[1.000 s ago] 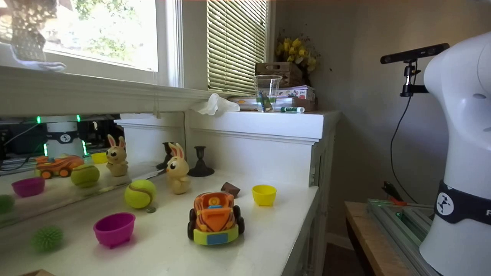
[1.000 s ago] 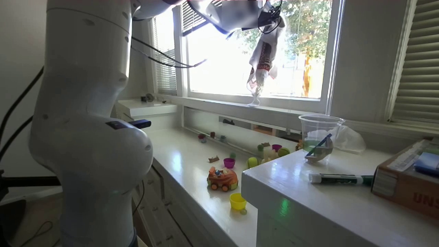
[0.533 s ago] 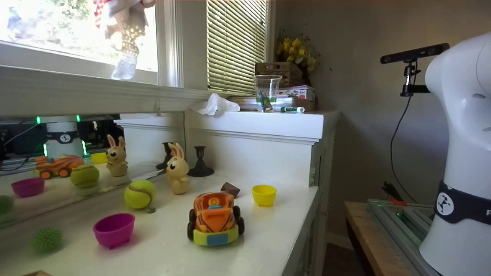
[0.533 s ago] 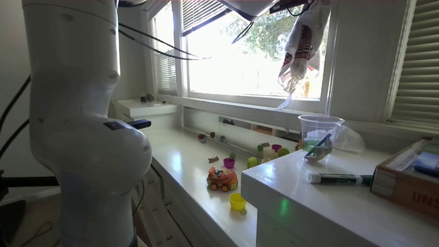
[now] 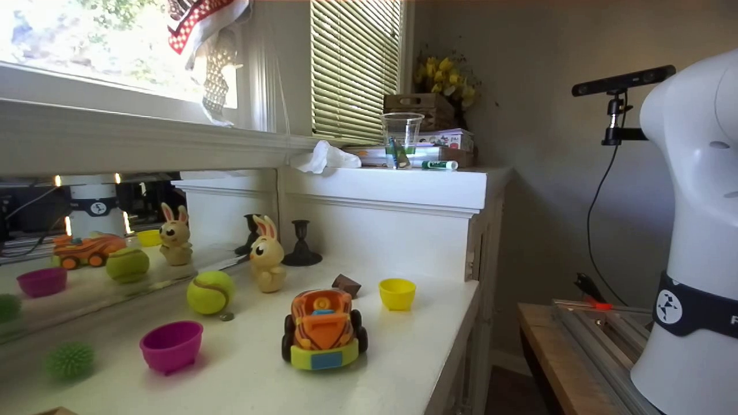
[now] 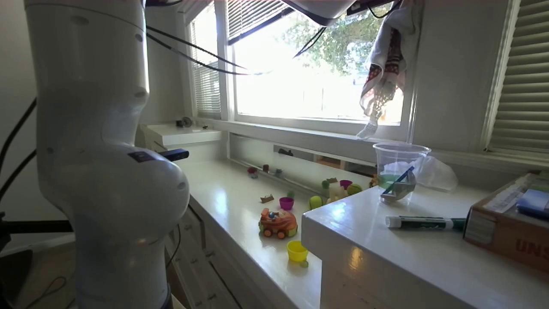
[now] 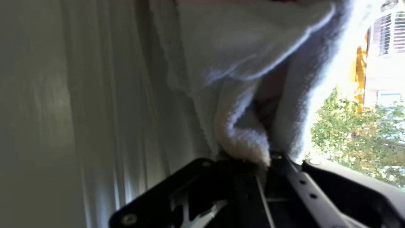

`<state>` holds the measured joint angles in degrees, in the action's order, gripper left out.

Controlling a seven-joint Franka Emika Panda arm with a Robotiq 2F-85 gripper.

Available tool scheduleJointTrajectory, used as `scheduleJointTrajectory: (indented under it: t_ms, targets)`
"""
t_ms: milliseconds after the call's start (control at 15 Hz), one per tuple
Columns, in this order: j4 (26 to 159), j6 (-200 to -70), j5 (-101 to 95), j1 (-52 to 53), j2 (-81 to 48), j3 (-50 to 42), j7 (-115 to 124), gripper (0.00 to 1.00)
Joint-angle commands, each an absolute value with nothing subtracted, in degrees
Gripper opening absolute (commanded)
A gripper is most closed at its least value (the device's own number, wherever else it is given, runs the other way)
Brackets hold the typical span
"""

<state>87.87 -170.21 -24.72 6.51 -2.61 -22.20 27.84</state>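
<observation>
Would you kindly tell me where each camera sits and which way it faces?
An exterior view: above the counter, facing past the orange car toward the blinds; the arm shows at picture right, jaws out of frame.
An exterior view: near the clear cup, facing along the counter and window; arm at picture left and top.
Wrist view: on the wrist, looking along the jaws, closed on the cloth.
Both exterior views share the orange car, yellow cup and cloth.

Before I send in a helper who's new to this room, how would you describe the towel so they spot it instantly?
Find the big bright window. Near its right edge in an exterior view, a white towel hangs bunched from the end effector. Its red patterned bands set it apart from the plain white crumpled thing near the clear cup.
</observation>
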Motion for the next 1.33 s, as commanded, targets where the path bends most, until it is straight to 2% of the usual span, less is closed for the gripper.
scheduleJointTrajectory:
  t_ms: [0,1000,1267]
  targets:
    - [87.41,-169.5,-26.01,8.04,-4.02,-20.93,28.11,0.02]
    - [76.16,-163.23,-25.63,17.38,-17.62,-11.8,23.95,0.02]
    - [77.9,-162.55,-26.85,17.6,-15.67,-12.76,24.39,0.02]
